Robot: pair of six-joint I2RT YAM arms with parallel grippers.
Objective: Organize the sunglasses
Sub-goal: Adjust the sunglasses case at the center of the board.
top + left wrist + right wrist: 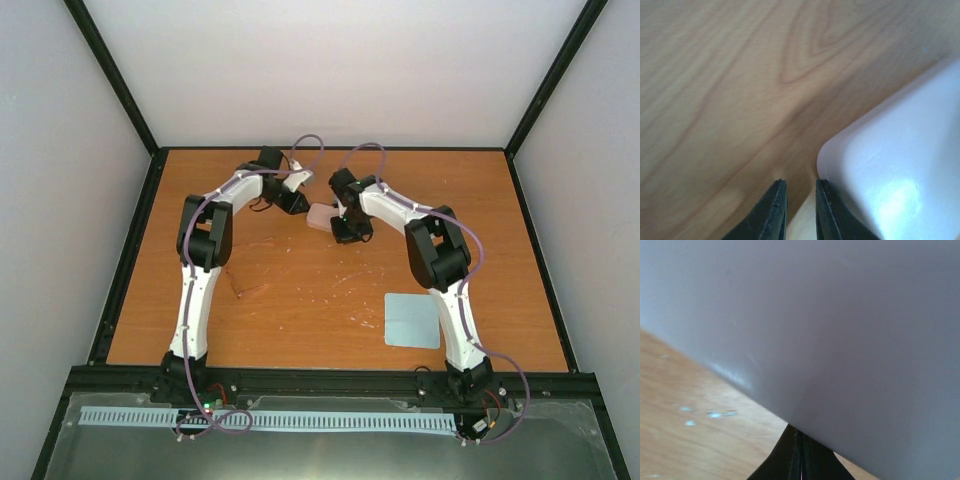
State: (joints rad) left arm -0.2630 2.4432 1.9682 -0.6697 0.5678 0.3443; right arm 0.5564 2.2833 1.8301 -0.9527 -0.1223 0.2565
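The pink case (pixel 321 215) lies at the back middle of the table, between both grippers. My left gripper (pixel 296 203) is at its left end. In the left wrist view its fingers (pixel 774 212) stand a narrow gap apart with only wood between them. My right gripper (pixel 350 232) is at the case's right side. Its fingers (pixel 799 455) are pressed together, with their tips hidden under the case (pixel 840 330). A thin amber shape, apparently the sunglasses (pixel 238 288), lies on the wood next to the left arm.
A light blue square cloth (pixel 412 320) lies flat at the front right, beside the right arm. Black rails edge the wooden table (pixel 300 310), and white walls stand behind and at both sides.
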